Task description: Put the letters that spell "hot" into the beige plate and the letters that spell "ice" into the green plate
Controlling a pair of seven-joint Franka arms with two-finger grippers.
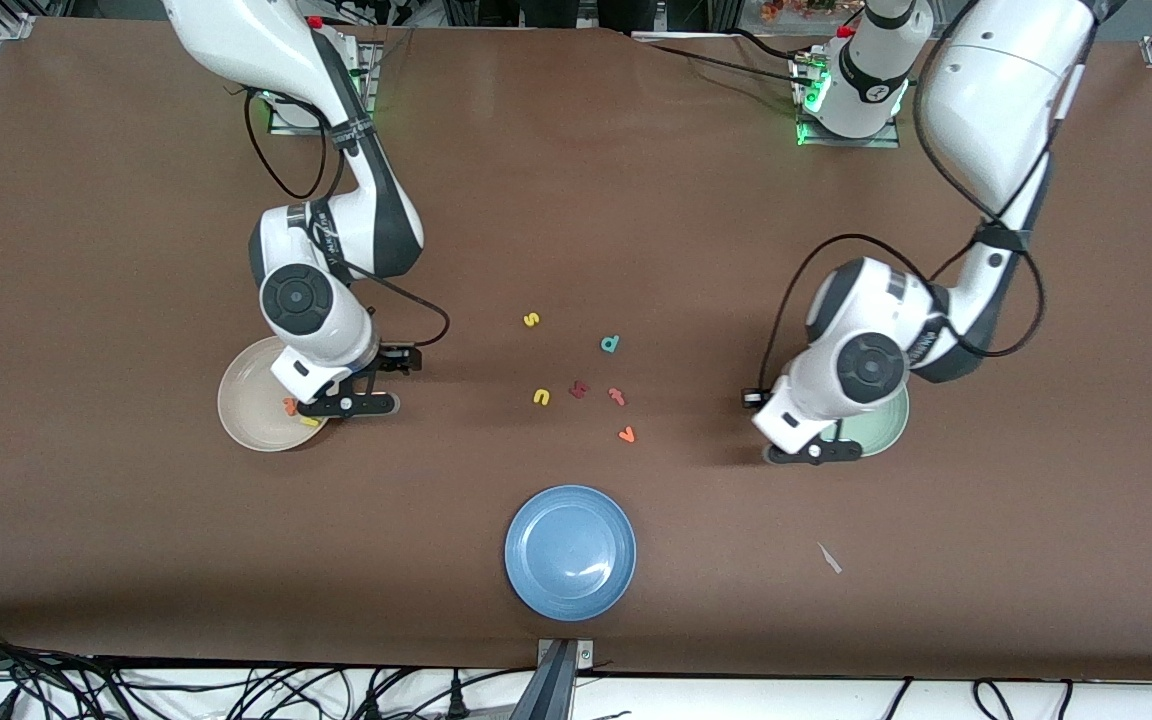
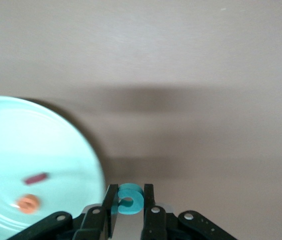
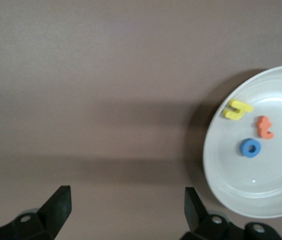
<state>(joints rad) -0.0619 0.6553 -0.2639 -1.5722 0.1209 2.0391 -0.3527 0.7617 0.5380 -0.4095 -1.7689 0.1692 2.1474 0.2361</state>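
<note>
The beige plate (image 1: 241,395) (image 3: 281,195) holds the yellow "h" (image 3: 237,109), the orange "t" (image 3: 264,127) and the blue "o" (image 3: 250,148). My right gripper (image 1: 348,404) (image 3: 126,196) hangs open and empty over bare table just beside that plate's rim. The green plate (image 1: 889,425) (image 2: 11,145) lies partly under the left arm, with the dark red "i" (image 2: 36,178) and the orange "e" (image 2: 28,203) in it. My left gripper (image 1: 814,452) (image 2: 129,192) is shut on the teal "c" (image 2: 130,200), over the table close beside the green plate's rim.
A blue plate (image 1: 570,552) lies near the front edge. Loose letters sit mid-table: yellow "s" (image 1: 531,319), teal "d" (image 1: 610,344), yellow "n" (image 1: 540,397), a dark red letter (image 1: 578,389), a pinkish-red one (image 1: 617,396), orange "v" (image 1: 626,434). A paper scrap (image 1: 829,558) lies nearer the front.
</note>
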